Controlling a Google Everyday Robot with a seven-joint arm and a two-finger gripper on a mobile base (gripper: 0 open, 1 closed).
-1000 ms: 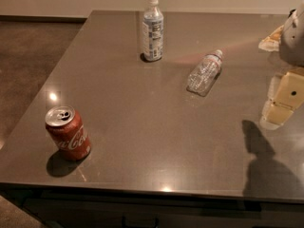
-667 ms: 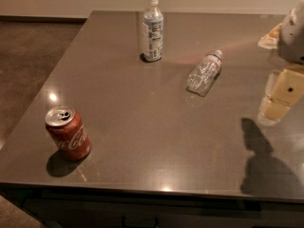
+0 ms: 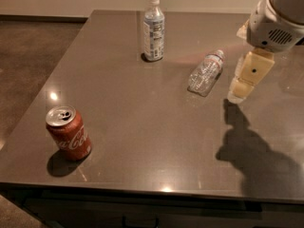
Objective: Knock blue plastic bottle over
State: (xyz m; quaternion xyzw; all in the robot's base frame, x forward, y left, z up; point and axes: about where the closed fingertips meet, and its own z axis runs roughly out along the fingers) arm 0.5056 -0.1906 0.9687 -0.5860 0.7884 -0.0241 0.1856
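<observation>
Thin plastic, likely light: blue plastic bottle (image 3: 154, 28) stands upper centre, best struck near its cap; gripper (image 3: 236, 93) hovers right, jaws fully open.

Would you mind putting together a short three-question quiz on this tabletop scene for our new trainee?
1. True or false: the blue plastic bottle stands upright towards the far side of the table.
2. Fill in the missing word: the red can stands near the table's front-____ corner.
3. The gripper hangs over the right side of the table. Which thing is nearest to it?
A) the red can
B) the small clear bottle lying on its side
C) the blue plastic bottle

Key: 1 true; 2 left; 3 B.
</observation>
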